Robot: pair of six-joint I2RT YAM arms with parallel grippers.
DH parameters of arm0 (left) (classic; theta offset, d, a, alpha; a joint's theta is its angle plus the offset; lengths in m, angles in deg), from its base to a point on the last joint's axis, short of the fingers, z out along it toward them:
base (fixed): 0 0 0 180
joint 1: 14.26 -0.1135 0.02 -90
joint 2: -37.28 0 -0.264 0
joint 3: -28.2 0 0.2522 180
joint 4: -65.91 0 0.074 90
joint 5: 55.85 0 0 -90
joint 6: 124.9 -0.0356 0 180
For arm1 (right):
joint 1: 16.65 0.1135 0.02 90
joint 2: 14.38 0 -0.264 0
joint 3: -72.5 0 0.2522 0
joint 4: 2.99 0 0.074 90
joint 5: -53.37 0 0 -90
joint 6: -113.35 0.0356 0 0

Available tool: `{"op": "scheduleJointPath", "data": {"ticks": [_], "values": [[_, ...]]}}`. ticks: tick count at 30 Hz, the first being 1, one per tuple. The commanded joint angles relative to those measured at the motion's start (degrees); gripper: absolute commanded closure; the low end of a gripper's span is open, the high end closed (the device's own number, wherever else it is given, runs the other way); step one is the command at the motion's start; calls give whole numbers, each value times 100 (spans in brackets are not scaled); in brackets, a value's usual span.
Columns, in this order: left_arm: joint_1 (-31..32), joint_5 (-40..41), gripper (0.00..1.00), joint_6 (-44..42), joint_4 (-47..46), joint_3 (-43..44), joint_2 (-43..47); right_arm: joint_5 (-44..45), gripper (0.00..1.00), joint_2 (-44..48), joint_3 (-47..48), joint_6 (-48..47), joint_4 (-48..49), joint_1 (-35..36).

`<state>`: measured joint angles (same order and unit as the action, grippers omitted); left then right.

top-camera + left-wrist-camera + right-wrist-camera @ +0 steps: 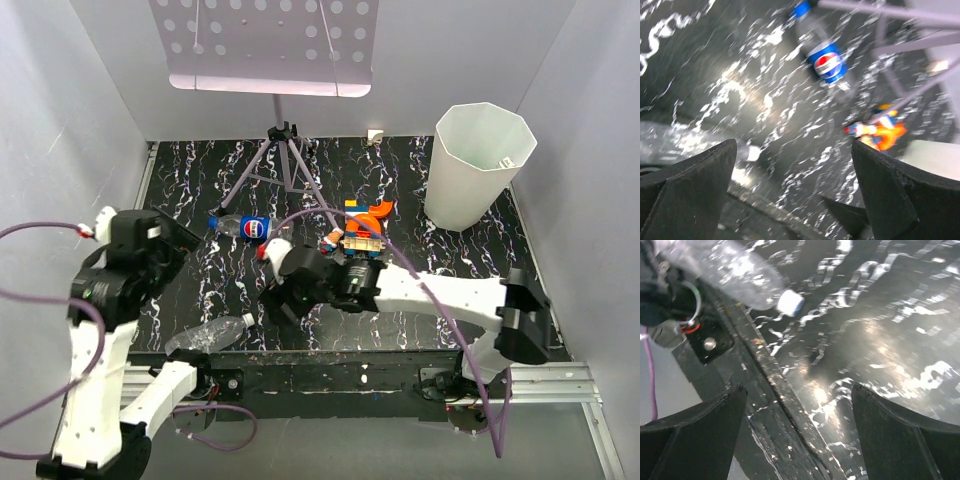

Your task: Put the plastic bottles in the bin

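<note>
A clear bottle with a blue Pepsi label (250, 227) lies on the black marbled table at mid-left; the left wrist view shows it too (827, 60). A clear unlabelled bottle (210, 335) with a white cap lies at the table's near edge, and shows in the right wrist view (735, 270) and, blurred, in the left wrist view (675, 142). The white faceted bin (480, 165) stands at the back right. My left gripper (172, 247) (794, 146) is open and empty, raised over the left side. My right gripper (272, 298) (799, 390) is open and empty, right of the clear bottle's cap. No green or orange bottle is in view.
Orange, blue and yellow toy blocks (362, 228) sit mid-table, also in the left wrist view (880, 132). A tripod (285, 150) holding a perforated plate stands at the back. The table's metal front rail (765, 370) runs under my right gripper. Grey walls enclose the table.
</note>
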<state>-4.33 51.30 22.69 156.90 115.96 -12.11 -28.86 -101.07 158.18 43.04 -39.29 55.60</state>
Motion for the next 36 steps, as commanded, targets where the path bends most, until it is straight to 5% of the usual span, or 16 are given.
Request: {"op": "scheduleJointPath", "data": {"ticks": [1,9,30,34,36], "values": [[9,395,1,-335,1030,922,289,-1284,9,-732,585,-1096,619,263],[9,887,0,-195,864,994,1044,-1375,9,-2421,2062,-1950,-136,545],[9,1168,1,-239,1084,1038,1256,-812,6,-4311,3478,-2794,-321,545],[9,1054,1,-247,1031,968,1238,-549,12,-4487,3592,-2786,-417,501],[9,1036,1,-274,1031,950,1238,-391,24,-4462,3619,-2742,-514,509]]}}
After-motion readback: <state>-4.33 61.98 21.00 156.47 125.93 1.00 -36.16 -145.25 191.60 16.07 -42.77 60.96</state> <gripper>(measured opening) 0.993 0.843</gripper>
